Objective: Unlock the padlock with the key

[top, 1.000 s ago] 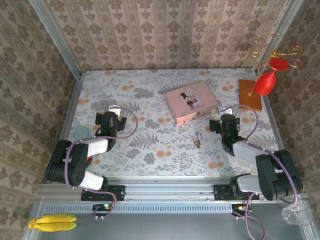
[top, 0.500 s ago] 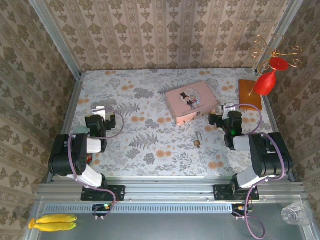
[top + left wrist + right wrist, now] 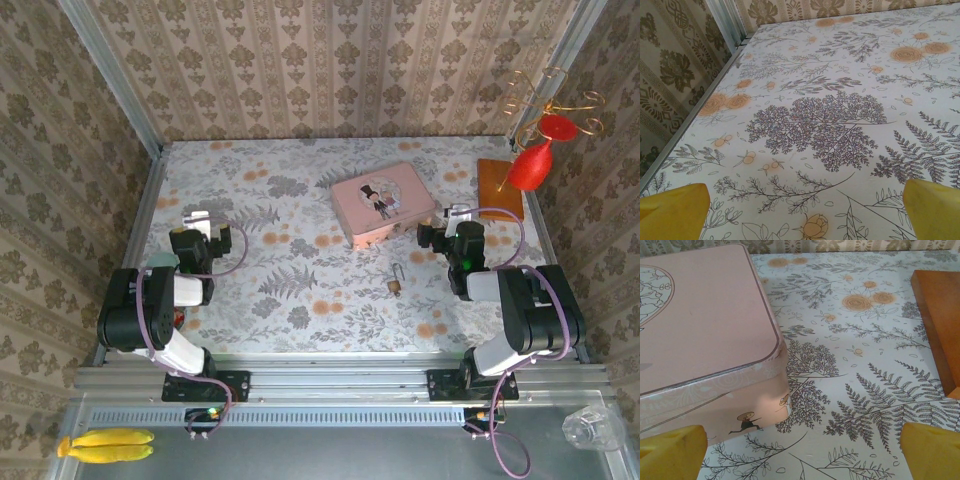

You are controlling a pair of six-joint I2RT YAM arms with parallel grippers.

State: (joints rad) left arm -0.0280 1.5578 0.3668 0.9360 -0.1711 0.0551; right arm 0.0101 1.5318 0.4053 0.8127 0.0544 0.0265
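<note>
The padlock point(image 3: 396, 285) is a tiny brass body with a thin silver shackle. It lies on the floral table just in front of the pink tin point(image 3: 383, 203), between the two arms. The key is hidden or too small to make out. My left gripper point(image 3: 197, 222) sits folded back at the left, far from the padlock. In the left wrist view the left gripper point(image 3: 805, 220) is open over bare tabletop. My right gripper point(image 3: 452, 218) stands right of the tin. In the right wrist view the right gripper point(image 3: 800, 457) is open, holding nothing, with the tin's corner point(image 3: 765, 365) just ahead on the left.
An orange wooden block point(image 3: 500, 188) lies at the back right, also seen as the block point(image 3: 937, 315) in the right wrist view. A red ornament on gold wire point(image 3: 535, 160) stands beside it. A teal disc point(image 3: 162, 262) lies by the left arm. Metal rails edge the table.
Over the first half second both arms folded back toward their bases, the left gripper moving left and the right gripper moving right. Since then nothing has moved. The padlock stayed put.
</note>
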